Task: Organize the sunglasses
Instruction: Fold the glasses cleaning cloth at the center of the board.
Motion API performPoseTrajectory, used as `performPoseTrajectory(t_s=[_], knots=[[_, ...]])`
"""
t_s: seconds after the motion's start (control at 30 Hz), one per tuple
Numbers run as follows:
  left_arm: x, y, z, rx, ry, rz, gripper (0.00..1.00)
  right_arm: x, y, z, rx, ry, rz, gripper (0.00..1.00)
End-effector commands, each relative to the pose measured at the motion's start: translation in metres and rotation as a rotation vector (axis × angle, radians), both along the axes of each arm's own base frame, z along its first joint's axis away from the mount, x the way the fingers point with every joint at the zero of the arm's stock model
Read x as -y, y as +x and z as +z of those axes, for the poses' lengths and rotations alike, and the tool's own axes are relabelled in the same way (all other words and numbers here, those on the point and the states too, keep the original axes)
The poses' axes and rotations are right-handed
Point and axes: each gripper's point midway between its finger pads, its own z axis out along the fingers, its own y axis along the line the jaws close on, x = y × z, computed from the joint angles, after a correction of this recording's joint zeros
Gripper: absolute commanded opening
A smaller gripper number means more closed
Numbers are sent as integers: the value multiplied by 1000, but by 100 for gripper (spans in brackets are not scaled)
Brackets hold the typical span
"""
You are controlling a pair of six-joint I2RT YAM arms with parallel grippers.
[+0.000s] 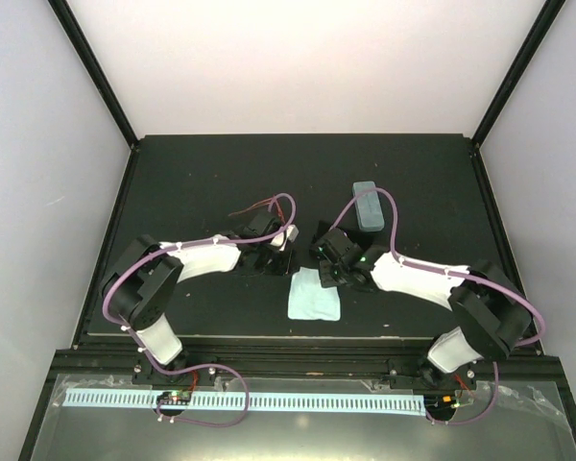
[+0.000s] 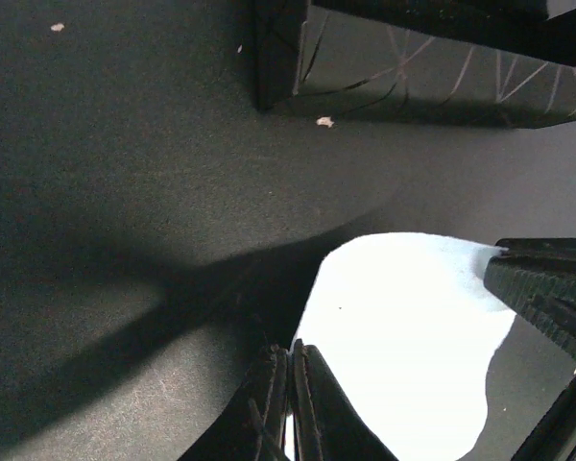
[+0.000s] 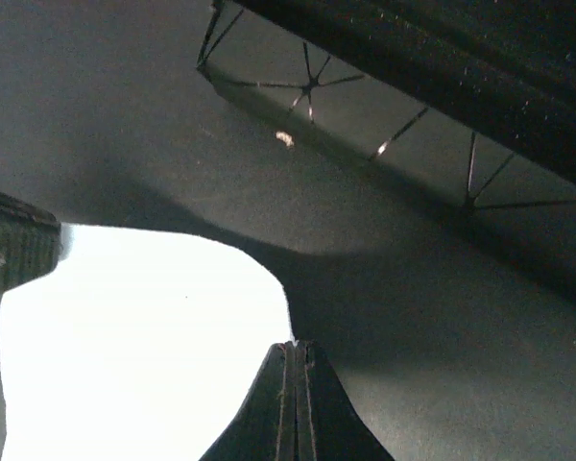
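Black surface (image 1: 192, 182) fills the work area. Both arms reach in toward the middle: left arm (image 1: 187, 261) from the near left, right arm (image 1: 413, 279) from the near right.

Light blue cloth (image 1: 314, 295), its back edge lifted, lies near the front centre, between the two wrists. Pale blue case (image 1: 368, 205) sits further back, right of centre, clear of the cloth.

Left hand (image 2: 291, 360): fingers pressed together, tips right at the cloth's edge. Cloth is pinched between them.

Right hand (image 3: 295, 351): fingers also together, tips at the opposite edge of the cloth. Cloth is pinched here too. Each wrist view shows one finger of the other hand at the cloth's far side.

Dark block (image 2: 413, 67) with thin pale lines sits beyond the cloth in both wrist views. Can't identify it.

Red sunglasses (image 1: 266, 204): a thin red wire shape just beyond the left wrist, on the surface, in neither hand. Black pair: can't pick it out against the dark surface.
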Motion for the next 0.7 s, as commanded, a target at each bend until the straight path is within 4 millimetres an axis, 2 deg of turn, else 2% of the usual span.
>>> performPoseTrajectory(t_s=[0.0, 0.33, 0.67], knots=[[5, -3, 16, 40, -45, -32, 2, 4, -10, -1, -21, 19, 17, 1], [-4, -26, 11, 46, -61, -95, 2, 6, -35, -8, -81, 82, 61, 1], [-7, -42, 14, 38, -109, -116, 1, 12, -45, -7, -94, 112, 51, 1]])
